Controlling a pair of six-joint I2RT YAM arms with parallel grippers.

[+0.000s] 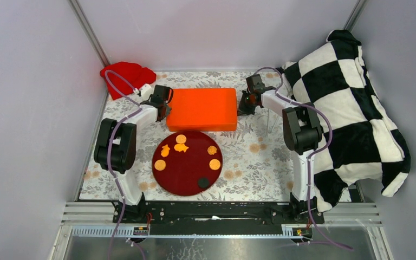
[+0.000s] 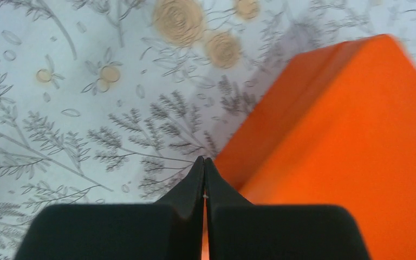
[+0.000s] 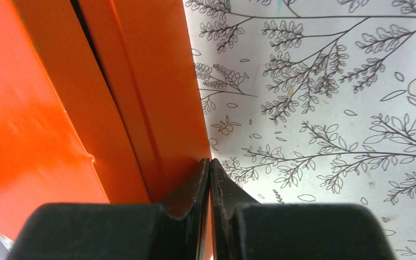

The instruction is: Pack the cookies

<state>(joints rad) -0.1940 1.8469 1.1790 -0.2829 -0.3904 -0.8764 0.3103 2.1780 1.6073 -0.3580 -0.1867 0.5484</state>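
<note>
The cookies lie on a dark red round plate (image 1: pixel 180 177): several orange-tan discs (image 1: pixel 214 164), one black disc (image 1: pixel 203 182) and two irregular orange shapes (image 1: pixel 181 147). A closed orange box (image 1: pixel 201 108) sits just behind the plate. My left gripper (image 1: pixel 166 103) is shut and empty, its tips at the box's left end; in the left wrist view the gripper (image 2: pixel 204 161) meets beside the box's corner (image 2: pixel 346 146). My right gripper (image 1: pixel 244 103) is shut and empty at the box's right end; in the right wrist view the gripper (image 3: pixel 209 161) rests against the box's side (image 3: pixel 157 108), by the lid seam.
A red cloth (image 1: pixel 127 73) lies at the back left corner. A black-and-white checkered cushion (image 1: pixel 346 108) fills the right side beside the right arm. A floral tablecloth (image 1: pixel 260 157) covers the table. Grey walls close in the back and sides.
</note>
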